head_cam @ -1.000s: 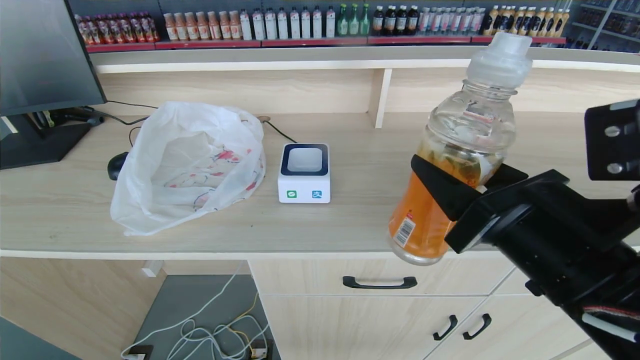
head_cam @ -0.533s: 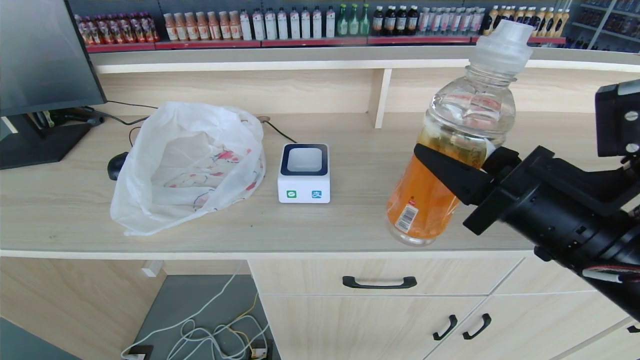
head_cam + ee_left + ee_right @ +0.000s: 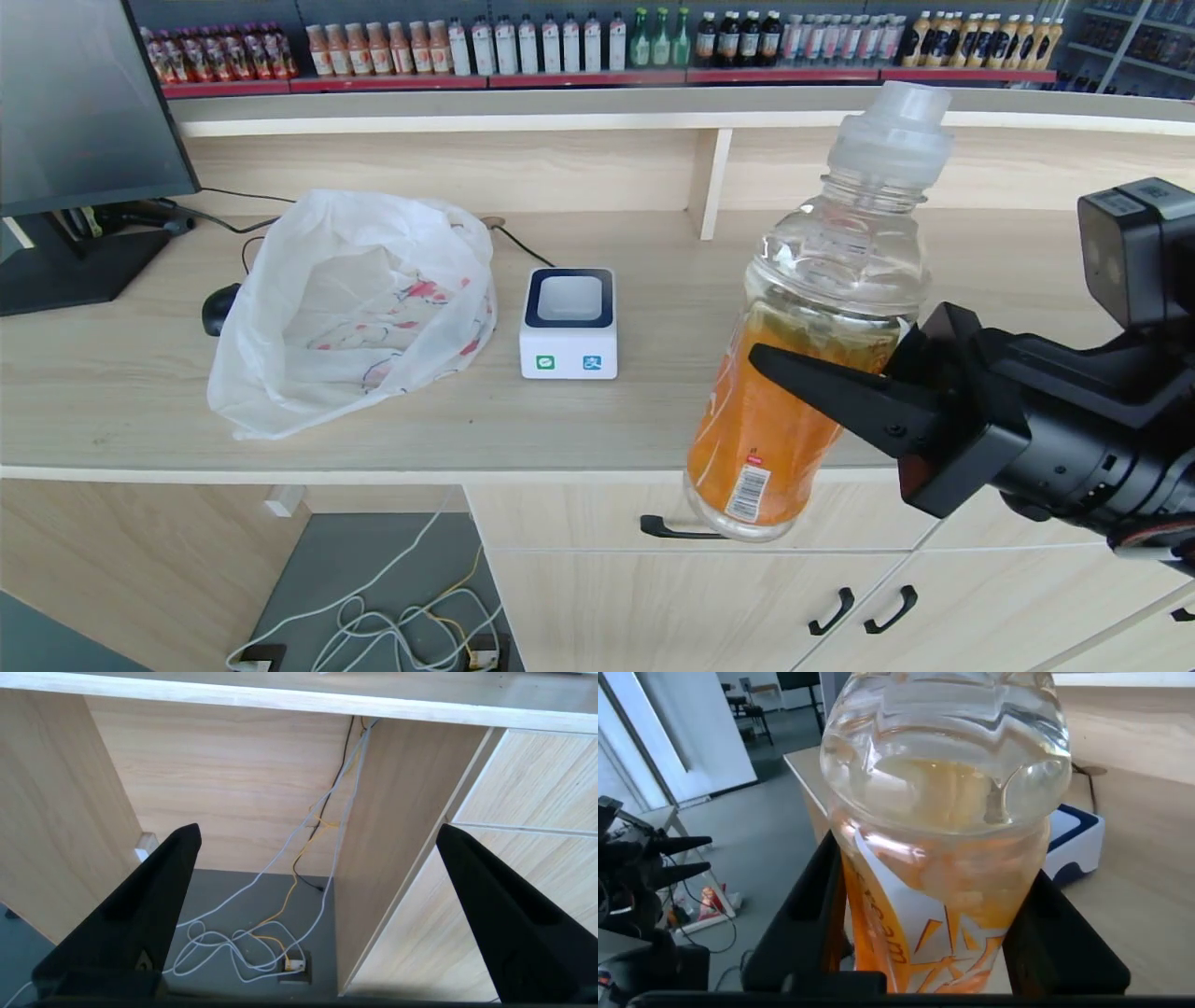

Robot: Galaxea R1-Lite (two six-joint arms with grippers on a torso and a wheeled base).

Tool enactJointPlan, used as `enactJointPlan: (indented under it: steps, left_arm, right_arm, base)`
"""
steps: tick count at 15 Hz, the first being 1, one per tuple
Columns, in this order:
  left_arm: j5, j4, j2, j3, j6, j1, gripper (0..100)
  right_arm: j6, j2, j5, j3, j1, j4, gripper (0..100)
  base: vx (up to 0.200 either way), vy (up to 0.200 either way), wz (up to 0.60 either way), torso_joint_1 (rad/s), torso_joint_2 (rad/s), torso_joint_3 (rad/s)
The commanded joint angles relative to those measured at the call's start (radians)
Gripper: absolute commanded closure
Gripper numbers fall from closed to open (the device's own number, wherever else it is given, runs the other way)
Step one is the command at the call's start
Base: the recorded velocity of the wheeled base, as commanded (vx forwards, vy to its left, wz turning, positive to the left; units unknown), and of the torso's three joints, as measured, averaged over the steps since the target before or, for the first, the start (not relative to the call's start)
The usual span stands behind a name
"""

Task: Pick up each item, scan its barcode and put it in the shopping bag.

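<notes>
Bottle [image 3: 822,280] is up in the air, clamped around its middle by the right gripper [image 3: 822,359], cap leaning up and away, orange drink filling the lower half and clear plastic above. From the head view one black finger crosses the front of it and the other is mostly hidden behind. The right wrist view fills that in, looking down past the rounded shoulder to a finger pressed on each side of the orange label. Barcode [image 3: 747,490] sits low near the base and faces the head camera.

Over to the left gripper [image 3: 318,924]: the left wrist view has it out in front of the counter's edge, at about the height of the top, with its fingers spread wide and nothing between them, looking into the recess where cables [image 3: 280,924] trail onto a grey floor.

Left of the holding gripper and farther in sits the scanner [image 3: 569,322], a white box with a dark-framed window facing up. Beyond that, farther left again, the shopping bag [image 3: 355,308] lies slumped with its mouth gaping toward the robot. A stretch of pale wood counter [image 3: 653,280] runs between bottle and scanner. The bottle's base shows against the drawer front, across one end of the drawer handle [image 3: 672,532] below the counter's front edge.

Far left of the gripper there's a mouse [image 3: 217,310] beside the bag and a dark monitor [image 3: 84,93] on its stand. A raised wooden ledge backs the counter, and behind it red shelves carry rows of drinks [image 3: 597,42].
</notes>
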Motion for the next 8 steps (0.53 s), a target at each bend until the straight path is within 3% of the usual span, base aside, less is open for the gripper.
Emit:
enactJointPlan:
  steps: [1, 3, 8]
  left_arm:
    - [0.000, 0.000, 0.000, 0.000, 0.000, 0.000, 0]
    - [0.000, 0.000, 0.000, 0.000, 0.000, 0.000, 0]
    - [0.000, 0.000, 0.000, 0.000, 0.000, 0.000, 0]
  right_arm:
    - [0.015, 0.007, 0.025, -0.004, 0.026, -0.002, 100]
    - [0.059, -0.007, 0.031, -0.001, 0.076, -0.003, 100]
    - [0.099, 0.002, 0.032, -0.048, 0.079, 0.000, 100]
  base:
    - [0.000, 0.000, 0.00, 0.000, 0.00, 0.000]
    - [0.000, 0.000, 0.00, 0.000, 0.00, 0.000]
    - [0.000, 0.000, 0.00, 0.000, 0.00, 0.000]
